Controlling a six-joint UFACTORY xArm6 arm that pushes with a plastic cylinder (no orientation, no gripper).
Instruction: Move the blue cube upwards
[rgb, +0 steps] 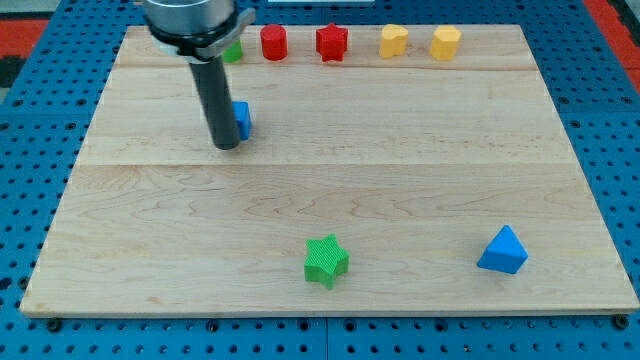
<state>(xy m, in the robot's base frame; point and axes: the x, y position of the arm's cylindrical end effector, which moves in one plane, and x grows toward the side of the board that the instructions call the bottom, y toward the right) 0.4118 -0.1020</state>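
Note:
The blue cube sits on the wooden board at the upper left, mostly hidden behind my rod. My tip rests on the board just left of and slightly below the cube, touching or nearly touching its left side. Only the cube's right part shows.
Along the view's top edge stand a green block, partly hidden by the arm, a red cylinder, a red star-like block and two yellow blocks. A green star and a blue triangular block lie near the bottom.

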